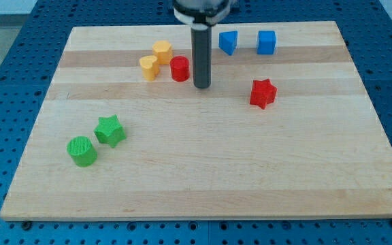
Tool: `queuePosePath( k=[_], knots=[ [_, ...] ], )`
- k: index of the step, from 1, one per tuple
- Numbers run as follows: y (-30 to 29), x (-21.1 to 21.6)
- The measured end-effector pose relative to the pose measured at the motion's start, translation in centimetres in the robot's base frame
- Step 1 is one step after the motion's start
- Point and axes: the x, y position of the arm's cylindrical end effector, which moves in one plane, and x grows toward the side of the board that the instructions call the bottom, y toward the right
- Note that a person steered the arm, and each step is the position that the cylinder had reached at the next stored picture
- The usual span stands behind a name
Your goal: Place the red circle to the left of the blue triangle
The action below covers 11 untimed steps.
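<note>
The wooden board (203,170) lies on a blue perforated table (5,61).

Near the view's bottom left, the green circle (82,150) stands just beside the green star (109,130), which is up and to its right.

Toward the view's top, left of centre, two yellow blocks sit close together: the yellow heart (149,67), its shape hard to make out, and the yellow hexagon (162,51) above and to its right.

The red circle (180,69) stands just to the right of the yellow heart and below the hexagon.

My tip (202,86) rests on the board just to the right of the red circle; whether it touches the block cannot be told. The rod carries no fingers, so there is no finger state to report.

The blue triangle (228,42) lies up and to the right of the tip, near the board's top edge. The red circle is to its lower left, apart from it.

The blue cube (266,42) stands to the right of the triangle.

The red star (263,93) lies below the cube, to the right of the tip.
</note>
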Motion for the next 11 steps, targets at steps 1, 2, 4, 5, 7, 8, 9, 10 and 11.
queuePosePath(
  k=[1, 2, 4, 5, 7, 8, 9, 10, 11],
  knots=[
    [-3.7, 0.1],
    [-3.9, -2.5],
    [-2.2, -7.3],
    [-4.6, -4.2],
    [-3.0, -7.7],
    [-2.3, -10.1],
    [-1.7, -10.1],
    [0.2, -11.2],
    [0.8, -11.5]
  ],
)
